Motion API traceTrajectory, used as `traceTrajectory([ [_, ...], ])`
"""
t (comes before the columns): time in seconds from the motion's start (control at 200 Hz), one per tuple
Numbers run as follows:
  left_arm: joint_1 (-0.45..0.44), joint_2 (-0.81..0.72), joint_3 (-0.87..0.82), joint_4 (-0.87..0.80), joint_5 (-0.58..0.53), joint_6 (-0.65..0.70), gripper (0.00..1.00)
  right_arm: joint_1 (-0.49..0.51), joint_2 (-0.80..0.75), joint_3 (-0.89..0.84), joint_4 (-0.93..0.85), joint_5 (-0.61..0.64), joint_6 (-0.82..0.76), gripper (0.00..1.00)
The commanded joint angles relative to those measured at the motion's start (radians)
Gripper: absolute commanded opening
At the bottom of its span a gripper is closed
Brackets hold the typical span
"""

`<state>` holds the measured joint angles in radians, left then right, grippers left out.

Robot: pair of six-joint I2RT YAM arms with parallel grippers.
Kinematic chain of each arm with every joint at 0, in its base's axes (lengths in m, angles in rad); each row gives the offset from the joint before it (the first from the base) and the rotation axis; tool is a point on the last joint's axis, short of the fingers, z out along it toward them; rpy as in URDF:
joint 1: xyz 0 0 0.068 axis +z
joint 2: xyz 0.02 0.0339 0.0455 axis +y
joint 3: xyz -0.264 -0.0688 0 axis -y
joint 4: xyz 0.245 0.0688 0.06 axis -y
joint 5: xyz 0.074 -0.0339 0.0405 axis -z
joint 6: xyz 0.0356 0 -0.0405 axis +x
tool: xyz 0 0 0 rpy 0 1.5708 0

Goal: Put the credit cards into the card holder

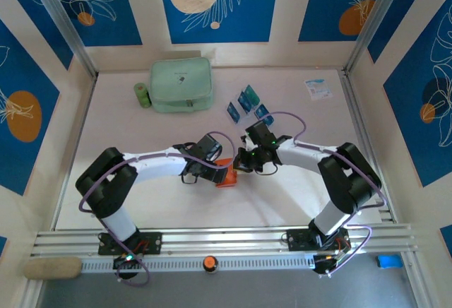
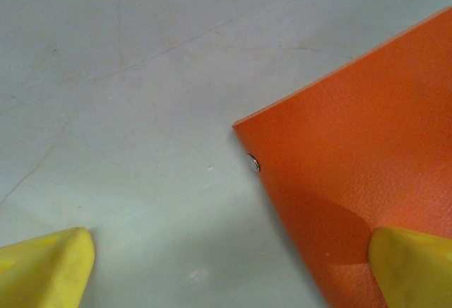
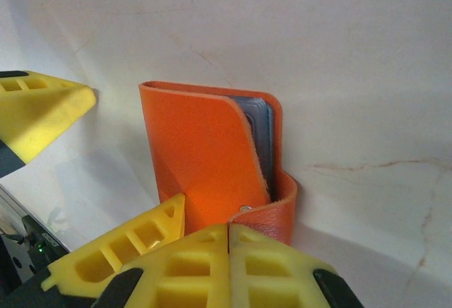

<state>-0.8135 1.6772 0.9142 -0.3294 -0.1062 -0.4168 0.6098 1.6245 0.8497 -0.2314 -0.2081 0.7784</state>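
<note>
Nearest you, both arm bases sit on the aluminium rail (image 1: 226,241). Just beyond it, the two grippers meet mid-table over the orange card holder (image 1: 226,179).

Your left gripper (image 2: 232,244) is spread wide and holds nothing. One yellow finger (image 2: 413,265) lies over a corner of the holder's leather, and the other stands off over bare table.

Your right gripper (image 3: 227,241) is clenched, with its tips against the holder's near edge by the snap button (image 3: 244,209). You cannot tell whether any leather is pinched between them.

From the right wrist, the holder's long axis runs away from the fingers. Its spine is to the left and its front leaf is open on the right, with a grey-blue card (image 3: 258,138) tucked inside.

Further out, several blue credit cards (image 1: 245,100) stand in a clear holder on the table, just beyond the right gripper. Farthest from you are a mint-green zip pouch (image 1: 181,84), a green roll (image 1: 143,95) just beside it, and a white-and-blue leaflet (image 1: 318,89) well off to the right.
</note>
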Motion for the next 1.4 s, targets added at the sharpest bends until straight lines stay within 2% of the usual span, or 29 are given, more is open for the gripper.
traceTrajectory([
  [0.0, 0.006, 0.041, -0.031, -0.051, -0.035, 0.006, 1.0, 0.013, 0.022, 0.04, 0.012, -0.02, 0.007, 0.0],
  [0.46, 0.004, 0.038, -0.035, -0.051, -0.036, 0.007, 1.0, 0.031, 0.061, 0.021, 0.013, 0.004, 0.009, 0.0],
  [0.89, 0.004, 0.036, -0.032, -0.052, -0.038, 0.007, 1.0, -0.001, 0.095, -0.062, 0.043, 0.027, 0.021, 0.0],
  [1.125, 0.004, 0.034, -0.031, -0.057, -0.036, 0.009, 1.0, -0.013, 0.136, -0.067, -0.004, 0.062, 0.037, 0.0],
  [1.395, 0.003, 0.03, -0.025, -0.057, -0.032, 0.007, 1.0, -0.016, 0.121, -0.089, 0.022, 0.034, 0.052, 0.0],
])
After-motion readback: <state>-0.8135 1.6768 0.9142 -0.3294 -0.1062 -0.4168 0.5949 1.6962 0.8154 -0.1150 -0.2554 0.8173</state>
